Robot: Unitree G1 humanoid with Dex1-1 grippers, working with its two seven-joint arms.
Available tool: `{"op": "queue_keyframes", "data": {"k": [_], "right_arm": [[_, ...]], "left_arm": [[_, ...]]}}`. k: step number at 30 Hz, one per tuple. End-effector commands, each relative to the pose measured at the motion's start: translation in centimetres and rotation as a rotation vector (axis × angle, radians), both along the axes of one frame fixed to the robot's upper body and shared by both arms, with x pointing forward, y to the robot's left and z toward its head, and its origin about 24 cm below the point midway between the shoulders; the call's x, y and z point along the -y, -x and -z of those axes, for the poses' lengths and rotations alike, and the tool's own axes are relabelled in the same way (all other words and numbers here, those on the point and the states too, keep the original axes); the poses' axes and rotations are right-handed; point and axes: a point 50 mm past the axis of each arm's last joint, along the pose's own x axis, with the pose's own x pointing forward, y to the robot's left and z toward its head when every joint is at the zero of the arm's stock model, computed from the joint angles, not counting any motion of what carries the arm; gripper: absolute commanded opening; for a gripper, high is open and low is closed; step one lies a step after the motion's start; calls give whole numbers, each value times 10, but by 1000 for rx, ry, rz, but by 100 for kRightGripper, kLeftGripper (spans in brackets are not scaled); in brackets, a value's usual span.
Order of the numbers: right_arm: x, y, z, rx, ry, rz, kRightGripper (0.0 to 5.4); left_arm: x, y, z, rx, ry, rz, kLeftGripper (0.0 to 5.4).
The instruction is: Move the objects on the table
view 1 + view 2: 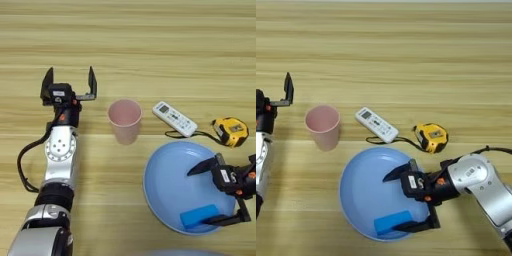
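Right gripper (398,202), jaws apart, is hovering over the large light-blue round plate (358,192); small flat bright-blue rectangular block (392,222) lying beside the lower jaw, not yet grasped; next, closing on it. Left gripper (70,84) idling, jaws apart.

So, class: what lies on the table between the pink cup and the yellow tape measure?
The white remote control lies between the pink cup and the tape measure, angled, with its dark cord trailing toward the tape measure. Both views show it.

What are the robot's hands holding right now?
Nothing. The right gripper is open over the plate; its lower finger lies beside the blue block, not gripping it. The left gripper is open, left of the pink cup.
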Motion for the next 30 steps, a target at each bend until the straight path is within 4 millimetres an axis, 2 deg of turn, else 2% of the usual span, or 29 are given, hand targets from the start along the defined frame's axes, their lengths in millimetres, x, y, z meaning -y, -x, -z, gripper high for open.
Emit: {"op": "queue_keyframes", "data": {"k": [1,20,30], "right_arm": [[4,-2,4,36,58,-15,538],[0,-5,11,91,109,-45,538],[-2,-7,13,115,119,-51,425]], "left_arm": [[2,-3,-3,10,4,3,540],[5,-3,-2,8,7,5,540],[6,-4,-2,9,9,5,540]]}}
